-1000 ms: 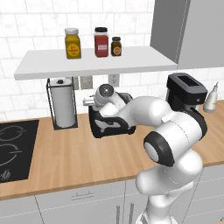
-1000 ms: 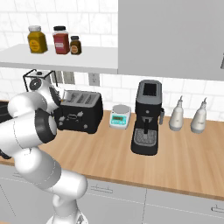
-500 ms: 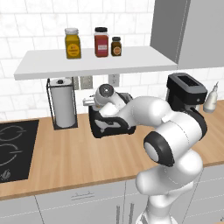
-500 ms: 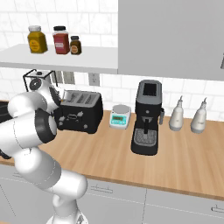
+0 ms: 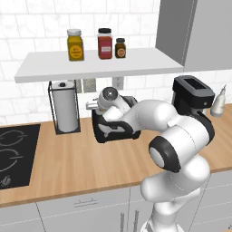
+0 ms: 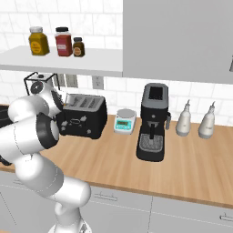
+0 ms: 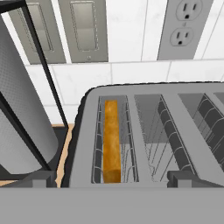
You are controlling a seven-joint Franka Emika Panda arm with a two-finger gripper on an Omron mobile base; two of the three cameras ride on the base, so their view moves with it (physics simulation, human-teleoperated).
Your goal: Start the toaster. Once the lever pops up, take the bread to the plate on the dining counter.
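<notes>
**Open gripper hovering over bread in toaster**

The gripper (image 7: 112, 178) is hanging above the black toaster (image 6: 83, 117), its fingers spread wide and holding nothing. The bread (image 7: 112, 140) is sitting on edge in the leftmost slot, beside the paper towel roll (image 5: 65, 106).

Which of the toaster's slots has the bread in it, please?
The leftmost slot in the hand view, nearest the paper towel roll: the bread shows as a golden-brown edge there, while the other slots show only bare wire racks.
</notes>
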